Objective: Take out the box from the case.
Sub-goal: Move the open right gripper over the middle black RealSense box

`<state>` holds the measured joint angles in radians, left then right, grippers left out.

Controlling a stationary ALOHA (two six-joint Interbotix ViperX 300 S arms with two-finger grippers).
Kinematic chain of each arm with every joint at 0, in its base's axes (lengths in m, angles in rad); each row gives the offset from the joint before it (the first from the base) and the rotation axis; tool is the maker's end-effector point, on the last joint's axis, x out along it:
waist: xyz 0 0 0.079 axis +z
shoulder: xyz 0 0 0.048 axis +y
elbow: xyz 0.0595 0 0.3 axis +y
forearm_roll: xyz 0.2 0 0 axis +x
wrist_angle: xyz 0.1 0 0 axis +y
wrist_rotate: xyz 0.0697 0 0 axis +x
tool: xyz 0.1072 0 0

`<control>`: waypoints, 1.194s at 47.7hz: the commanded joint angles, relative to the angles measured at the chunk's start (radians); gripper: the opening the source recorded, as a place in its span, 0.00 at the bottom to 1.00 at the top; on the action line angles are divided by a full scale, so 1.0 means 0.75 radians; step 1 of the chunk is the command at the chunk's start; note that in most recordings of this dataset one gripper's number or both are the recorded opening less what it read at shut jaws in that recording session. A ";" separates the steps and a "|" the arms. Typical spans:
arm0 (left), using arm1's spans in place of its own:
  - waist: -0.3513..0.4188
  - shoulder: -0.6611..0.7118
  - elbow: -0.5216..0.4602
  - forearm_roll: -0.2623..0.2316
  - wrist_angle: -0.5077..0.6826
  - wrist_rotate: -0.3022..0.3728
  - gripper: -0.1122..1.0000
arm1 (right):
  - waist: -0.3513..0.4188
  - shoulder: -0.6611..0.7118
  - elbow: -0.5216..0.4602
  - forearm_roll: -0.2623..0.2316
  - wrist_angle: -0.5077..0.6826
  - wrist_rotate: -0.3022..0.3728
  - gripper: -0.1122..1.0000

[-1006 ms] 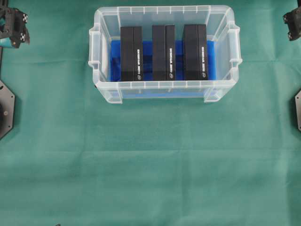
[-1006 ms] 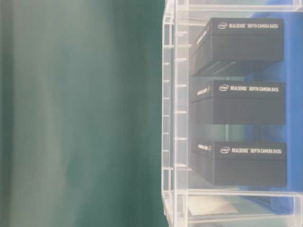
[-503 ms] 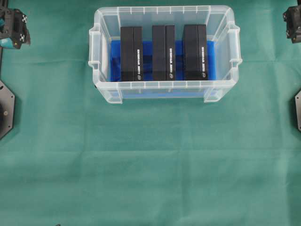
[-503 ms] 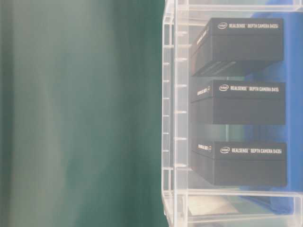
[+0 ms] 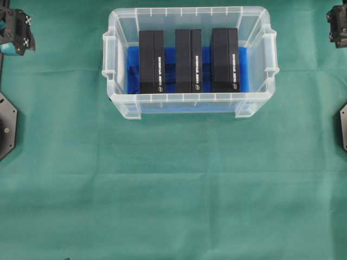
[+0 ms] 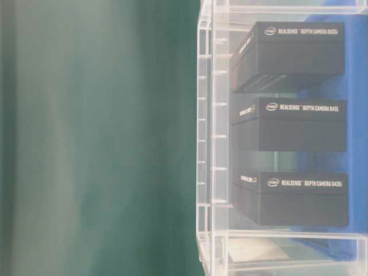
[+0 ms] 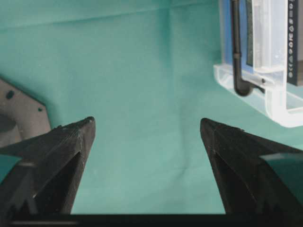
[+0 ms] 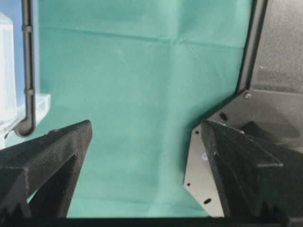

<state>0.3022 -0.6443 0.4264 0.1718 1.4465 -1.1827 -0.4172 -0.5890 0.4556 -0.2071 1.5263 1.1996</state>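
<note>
Overhead view shows the case [image 5: 190, 100] on the green cloth [image 5: 173, 184], with three black boxes [image 5: 188, 60] standing side by side on its blue floor (all inside). Left gripper [image 7: 147, 126] and right gripper [image 8: 142, 128] are spread wide, holding nothing, far from it.

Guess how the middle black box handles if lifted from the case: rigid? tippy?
Probably rigid: the middle box has crisp, straight cardboard edges. Likely tippy if nudged, since it stands narrow-side up. Neighbours stand apart, so a gripper should fit inside the case.
</note>
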 commanded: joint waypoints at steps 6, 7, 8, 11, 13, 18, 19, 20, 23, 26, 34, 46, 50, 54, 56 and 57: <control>0.006 -0.002 -0.037 0.002 -0.002 -0.041 0.93 | -0.002 0.027 -0.025 0.002 -0.004 0.047 0.94; 0.006 -0.002 -0.035 0.002 -0.002 -0.047 0.93 | -0.002 0.031 -0.029 0.004 -0.008 0.053 0.94; 0.008 -0.002 -0.035 0.002 -0.002 -0.051 0.93 | -0.002 0.035 -0.029 0.004 -0.010 0.057 0.94; 0.008 -0.002 -0.035 0.004 -0.002 -0.055 0.93 | 0.004 0.053 -0.039 0.004 -0.025 0.070 0.94; 0.006 -0.002 -0.035 0.002 -0.002 -0.055 0.93 | 0.006 0.067 -0.045 0.004 -0.033 0.074 0.94; 0.008 -0.002 -0.035 0.002 -0.002 -0.055 0.93 | 0.016 0.108 -0.072 0.010 -0.065 0.094 0.94; 0.008 -0.002 -0.035 0.004 -0.002 -0.055 0.93 | 0.018 0.119 -0.078 0.012 -0.072 0.098 0.94; 0.008 -0.002 -0.035 0.002 -0.002 -0.055 0.93 | 0.020 0.127 -0.084 0.014 -0.078 0.104 0.94; 0.008 -0.002 -0.035 0.004 -0.002 -0.055 0.93 | 0.029 0.157 -0.102 0.014 -0.100 0.119 0.94; 0.008 -0.004 -0.033 0.004 -0.002 -0.055 0.93 | 0.043 0.192 -0.125 0.016 -0.123 0.133 0.94; 0.008 -0.002 -0.022 0.004 -0.002 -0.051 0.93 | 0.084 0.313 -0.213 0.025 -0.166 0.180 0.94; 0.006 -0.008 -0.016 0.004 0.018 -0.043 0.93 | 0.131 0.507 -0.403 0.027 -0.209 0.231 0.94; 0.008 -0.014 -0.010 0.004 0.043 -0.043 0.93 | 0.145 0.575 -0.477 0.027 -0.209 0.231 0.94; 0.008 -0.016 -0.008 0.004 0.059 -0.043 0.93 | 0.164 0.640 -0.542 0.027 -0.209 0.231 0.94; 0.008 -0.020 -0.008 0.004 0.063 -0.041 0.93 | 0.170 0.669 -0.573 0.027 -0.211 0.233 0.94; 0.008 -0.022 -0.006 0.004 0.063 -0.043 0.93 | 0.176 0.685 -0.587 0.027 -0.209 0.233 0.94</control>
<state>0.3053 -0.6535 0.4295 0.1703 1.4910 -1.2149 -0.2991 -0.0951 0.0721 -0.1871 1.3729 1.3744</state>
